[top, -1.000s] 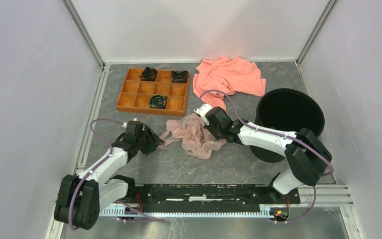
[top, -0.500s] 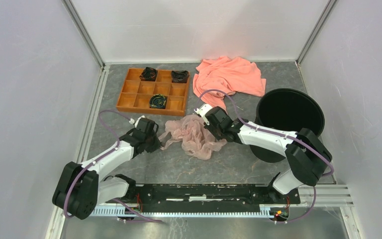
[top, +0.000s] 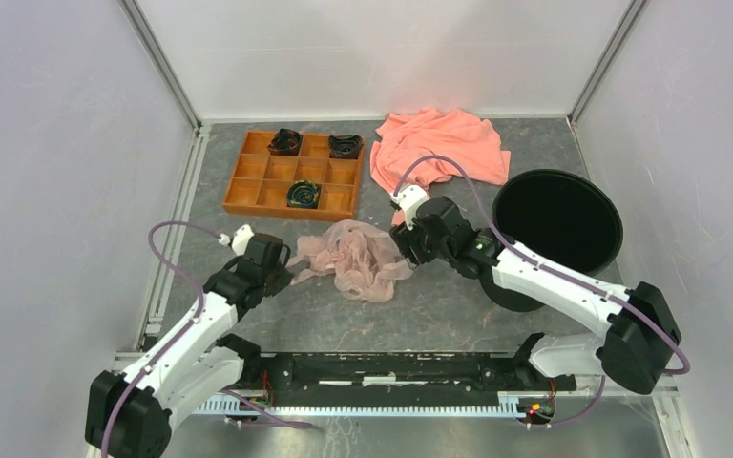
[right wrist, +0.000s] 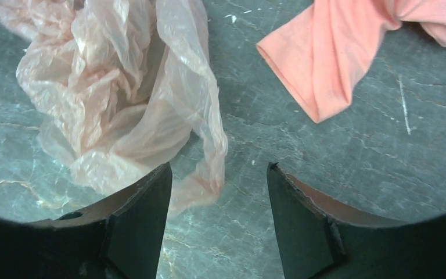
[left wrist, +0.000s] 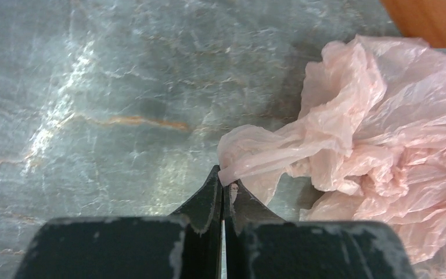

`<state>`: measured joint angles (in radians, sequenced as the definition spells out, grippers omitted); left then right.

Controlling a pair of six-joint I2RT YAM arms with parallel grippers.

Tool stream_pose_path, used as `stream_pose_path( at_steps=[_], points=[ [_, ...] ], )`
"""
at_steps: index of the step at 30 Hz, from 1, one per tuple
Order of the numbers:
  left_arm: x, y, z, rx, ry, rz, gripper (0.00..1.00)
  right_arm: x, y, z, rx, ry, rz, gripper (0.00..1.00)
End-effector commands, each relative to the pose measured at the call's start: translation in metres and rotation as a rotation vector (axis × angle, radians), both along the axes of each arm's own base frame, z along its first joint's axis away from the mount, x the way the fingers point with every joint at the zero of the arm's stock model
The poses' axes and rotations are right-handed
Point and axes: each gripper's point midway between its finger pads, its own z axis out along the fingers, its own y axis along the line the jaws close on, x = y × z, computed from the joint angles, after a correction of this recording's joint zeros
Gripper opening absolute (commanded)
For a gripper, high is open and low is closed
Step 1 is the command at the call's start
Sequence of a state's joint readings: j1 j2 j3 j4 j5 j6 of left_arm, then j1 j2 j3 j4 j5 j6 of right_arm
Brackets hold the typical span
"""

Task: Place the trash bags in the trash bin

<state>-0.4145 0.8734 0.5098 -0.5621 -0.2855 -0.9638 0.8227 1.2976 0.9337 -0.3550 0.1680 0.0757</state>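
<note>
1. trash bag - crumpled on the counter, centre of the overhead view; trash bin well off to the right.
2. Thin film, likely light, limp and slippery - best pinched at a twisted corner.
3. left tool: clamped together on the bag's left corner, arm low.
4. right tool: fingers apart, straddling the bag's right edge.

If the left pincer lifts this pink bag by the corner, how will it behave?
Probably floppy: the pink bag is thin crumpled film, so it should dangle and trail from the left pincer. Likely very light, and slick, so the small pinched corner may slip out.
</note>
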Motion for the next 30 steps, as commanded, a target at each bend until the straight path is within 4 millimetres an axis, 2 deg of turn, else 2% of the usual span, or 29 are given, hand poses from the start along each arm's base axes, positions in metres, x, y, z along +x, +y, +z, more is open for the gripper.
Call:
stream_pose_path(
  at_steps=[1, 4, 12, 17, 21, 25, 30],
  points=[
    [-0.013, 0.015, -0.011, 0.003, 0.011, 0.096, 0.02, -0.012, 0.02, 0.005, 0.155, 0.03, 0.033, 0.71],
    [-0.019, 0.023, -0.01, 0.013, -0.001, 0.131, 0.02, -0.006, 0.019, 0.001, 0.181, 0.033, -0.024, 0.77],
    [-0.017, 0.029, 0.002, -0.009, -0.091, 0.169, 0.02, 0.013, 0.013, -0.016, 0.164, 0.109, -0.225, 0.74],
    [-0.014, 0.025, 0.005, -0.034, -0.119, 0.155, 0.02, 0.002, 0.046, 0.002, 0.388, 0.177, -0.141, 0.74],
    [-0.014, 0.02, 0.004, -0.048, -0.119, 0.128, 0.02, 0.002, 0.056, 0.019, 0.442, 0.187, -0.128, 0.74],
    [-0.016, 0.019, -0.005, -0.047, -0.102, 0.119, 0.02, 0.016, 0.051, 0.019, 0.357, 0.138, -0.138, 0.74],
    [-0.021, 0.019, -0.015, -0.038, -0.065, 0.111, 0.02, 0.031, 0.034, -0.002, 0.255, 0.146, -0.212, 0.75]
  ],
)
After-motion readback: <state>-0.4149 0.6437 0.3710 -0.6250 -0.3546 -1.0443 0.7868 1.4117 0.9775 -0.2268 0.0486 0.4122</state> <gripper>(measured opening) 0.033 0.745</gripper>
